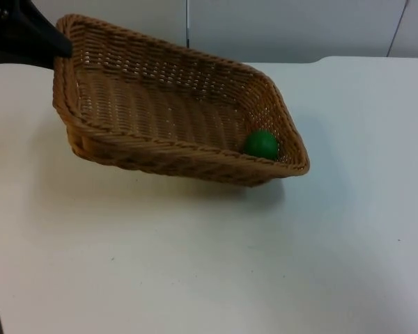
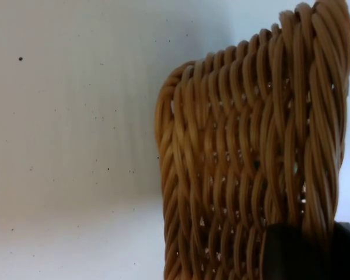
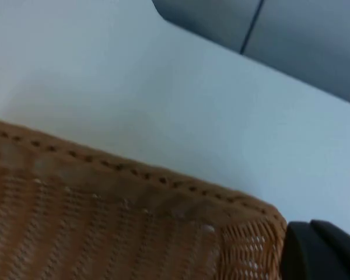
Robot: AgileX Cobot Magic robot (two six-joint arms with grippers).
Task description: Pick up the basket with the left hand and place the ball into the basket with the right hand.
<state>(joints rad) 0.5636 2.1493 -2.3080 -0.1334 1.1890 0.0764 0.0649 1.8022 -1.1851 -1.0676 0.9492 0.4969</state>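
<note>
Your left gripper (image 1: 59, 47) was clamped on the far-left corner of the one basket (image 1: 160, 104), lifted and tilted. One green ball (image 1: 261, 145) lay inside its low near-right corner. The left wrist view added the woven wall (image 2: 245, 175) above the table (image 2: 76, 146).

A white table (image 1: 216, 264) fills most of the frame; a grey partition wall (image 1: 292, 28) runs along the top edge.
</note>
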